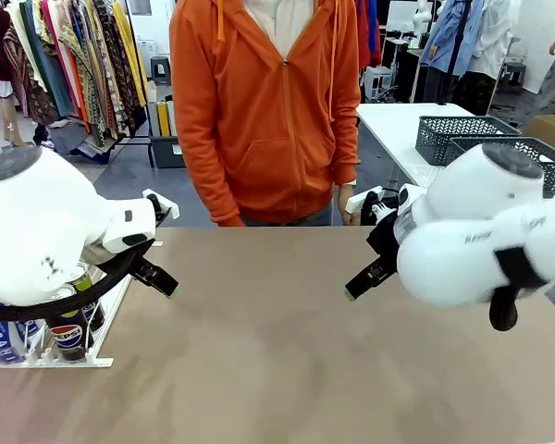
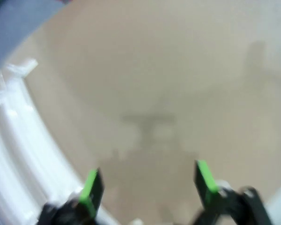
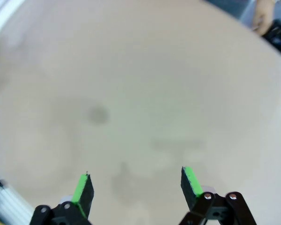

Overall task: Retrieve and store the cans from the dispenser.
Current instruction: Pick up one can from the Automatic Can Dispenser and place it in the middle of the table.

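Bare tan worktop [image 1: 277, 370] beneath left end effector [image 2: 145, 183] and right end effector [image 3: 136, 185], both spread wide, empty. Cans [image 1: 69, 328] in dispenser [image 2: 14, 154] just beside left one: could snag rails, toppling them.

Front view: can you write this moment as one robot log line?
left gripper open, empty, over tan table | right gripper open, empty | slim blue and black drink cans in flat white wire-railed dispenser

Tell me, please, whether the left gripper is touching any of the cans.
Apart. The front view shows the left gripper over bare table, clear of the cans standing in the dispenser.
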